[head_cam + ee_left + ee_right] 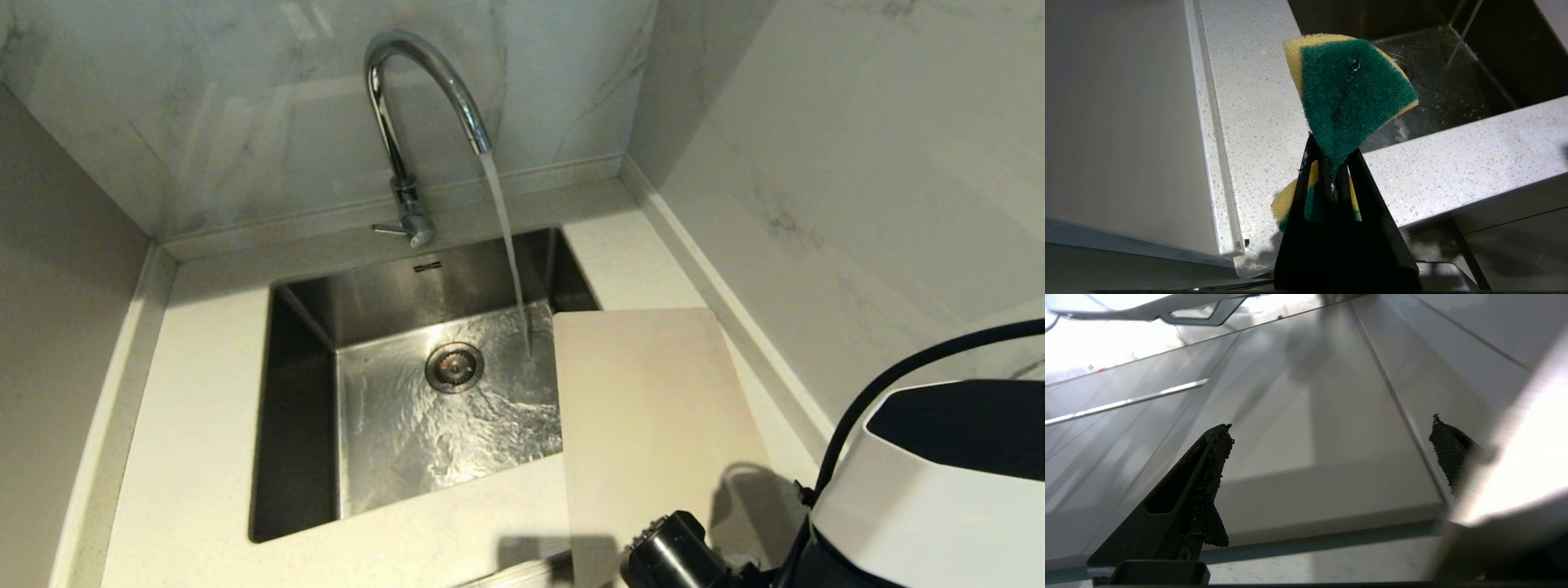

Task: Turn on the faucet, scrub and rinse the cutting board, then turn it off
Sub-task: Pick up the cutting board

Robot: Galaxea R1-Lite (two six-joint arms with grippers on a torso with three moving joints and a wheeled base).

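Note:
The chrome faucet point(392, 122) stands behind the steel sink point(302, 392), its thin lever point(390, 229) pointing left. Water point(506, 237) runs from the spout onto the sink floor. The beige cutting board point(653, 408) lies flat on the counter to the right, its left edge over the sink's rim. My left gripper point(1332, 161) is shut on a green-and-yellow sponge point(1351, 90), near the sink's front left corner. My right gripper point(1330, 424) is open and empty, pointing down; a pale blurred edge crosses one fingertip. Only the right arm's housing point(939, 490) shows in the head view, by the board's near right corner.
Speckled white counter point(204, 392) surrounds the sink. Marble-look walls point(816, 163) close off the back and right, and a plain panel the left. The round drain point(454, 367) sits mid-sink. A black cable point(898, 376) arcs over my right arm.

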